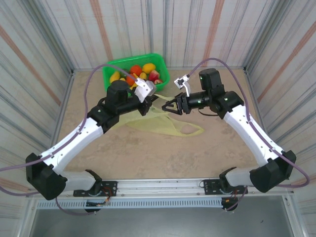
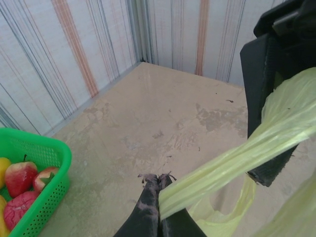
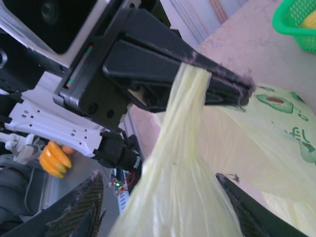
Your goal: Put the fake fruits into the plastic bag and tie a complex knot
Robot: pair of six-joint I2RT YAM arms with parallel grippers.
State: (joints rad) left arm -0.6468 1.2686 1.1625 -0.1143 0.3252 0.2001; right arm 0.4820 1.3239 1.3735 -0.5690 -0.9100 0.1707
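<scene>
The green basket [image 1: 106, 76], heaped with fruits [image 1: 136, 69], blocked the far middle of the table [image 1: 148, 158] by the back wall [image 1: 148, 24]. Just in front of the basket's right corner, the left gripper [image 1: 155, 98] and right gripper [image 1: 166, 106] met over the plastic bag [image 1: 168, 127], crowding that approach. Either side of the basket, and nearer than the bag, bare tabletop lay open.

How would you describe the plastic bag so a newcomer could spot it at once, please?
On the beige table, look in front of the green basket. The plastic bag lies there, thin, crinkly and pale yellow-green, limp where the basket is rigid.
</scene>
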